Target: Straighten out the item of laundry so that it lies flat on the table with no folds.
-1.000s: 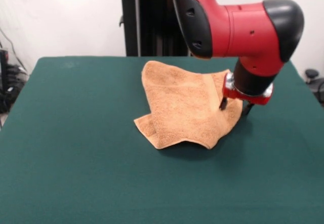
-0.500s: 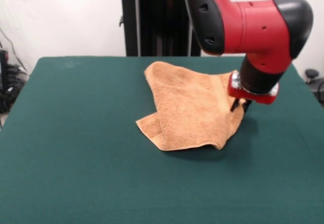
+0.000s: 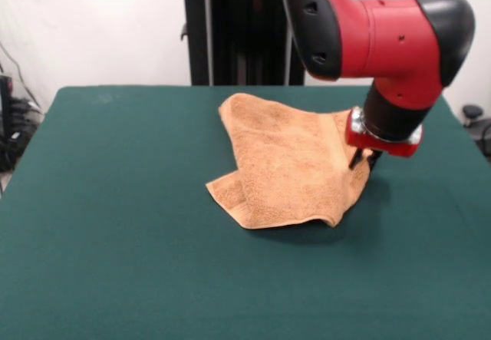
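The item of laundry [image 3: 288, 163], an orange-tan towel, lies rumpled in the middle of the green table [image 3: 115, 225]. Its near-left corner is folded over on itself. Its right side is raised a little off the cloth and casts a shadow under the front edge. My gripper [image 3: 363, 160] points down at the towel's right edge. The two dark fingers [image 3: 354, 158] stand close together with that edge pinched between them.
The red and black arm [image 3: 376, 41] hangs over the table's back right and hides the towel's far right corner. Cables and equipment sit off the table's left edge [image 3: 11, 125].
Over the last second the arm moved right, its fingers closed together on the towel's right edge, and the towel shifted slightly right. In the last half second, almost nothing moved.
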`<state>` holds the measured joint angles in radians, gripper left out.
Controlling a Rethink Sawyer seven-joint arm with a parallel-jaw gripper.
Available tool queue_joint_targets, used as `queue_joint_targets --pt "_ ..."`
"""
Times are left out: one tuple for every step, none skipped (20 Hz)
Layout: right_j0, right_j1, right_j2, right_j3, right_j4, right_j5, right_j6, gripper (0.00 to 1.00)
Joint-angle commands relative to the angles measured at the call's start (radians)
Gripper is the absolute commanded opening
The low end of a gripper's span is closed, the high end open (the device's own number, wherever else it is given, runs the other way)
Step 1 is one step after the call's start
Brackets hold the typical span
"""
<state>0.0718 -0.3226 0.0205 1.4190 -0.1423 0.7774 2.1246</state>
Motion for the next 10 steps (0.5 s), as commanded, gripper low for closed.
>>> queue_joint_targets --pt "0.005 0.113 0.034 0.039 0.020 0.073 0.095 0.00" --pt "0.001 0.108 0.032 0.024 0.030 0.120 0.094 0.00" --pt "-0.004 0.103 0.031 0.014 0.038 0.161 0.094 0.00" --pt "-0.008 0.098 0.030 0.003 0.040 0.184 0.090 0.00" --pt "-0.012 0.094 0.029 -0.008 0.044 0.216 0.088 0.00" --pt "-0.013 0.090 0.026 -0.021 0.045 0.248 0.086 0.00" --pt "-0.012 0.085 0.021 -0.035 0.045 0.279 0.088 0.00" --pt "-0.011 0.081 0.017 -0.050 0.045 0.313 0.092 0.00" --pt "-0.010 0.076 0.013 -0.063 0.043 0.338 0.094 0.00" --pt "-0.008 0.072 0.009 -0.077 0.041 0.369 0.097 0.00"
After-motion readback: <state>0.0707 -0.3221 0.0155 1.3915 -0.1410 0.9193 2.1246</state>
